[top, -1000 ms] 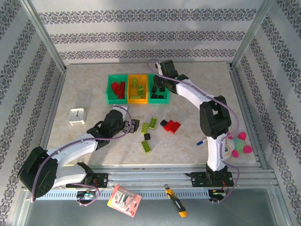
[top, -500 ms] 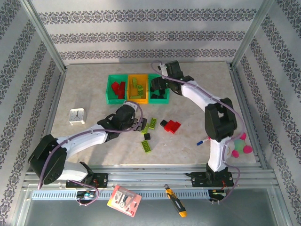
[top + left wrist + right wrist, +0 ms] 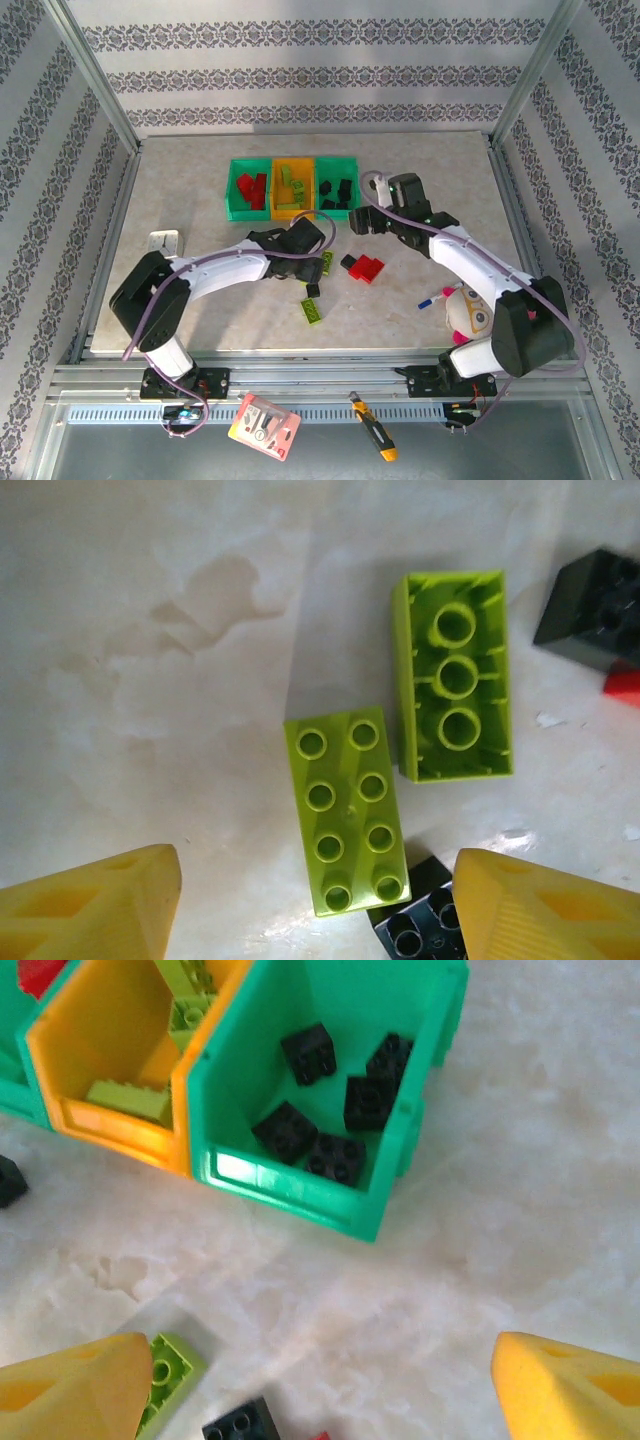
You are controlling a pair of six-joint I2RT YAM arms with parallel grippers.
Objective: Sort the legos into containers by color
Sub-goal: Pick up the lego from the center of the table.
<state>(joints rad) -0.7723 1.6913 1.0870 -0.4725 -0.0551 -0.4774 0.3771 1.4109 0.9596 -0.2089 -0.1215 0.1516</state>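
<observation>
Three containers [image 3: 292, 188] sit joined in a row at the back of the table [image 3: 194, 324] — green, orange-yellow, green. The right green bin [image 3: 400, 1160] has five black legos [image 3: 335, 1157] in it. The orange-yellow bin [image 3: 110, 1040] holds lime ones and the left green bin [image 3: 249, 190] red ones, too jumbled to count.

The left pincer [image 3: 318, 865] hangs spread wide over two lime legos lying side by side: a studs-up brick [image 3: 346, 810] between its fingers but untouched, and an upside-down brick [image 3: 456, 675]. A third lime brick [image 3: 314, 311] lies nearer the arms, with two loose black bricks [image 3: 312, 290] and a red clump [image 3: 367, 269] around. The right pincer [image 3: 320, 1350] is wide open too, holding nothing, just in front of the black bin.
</observation>
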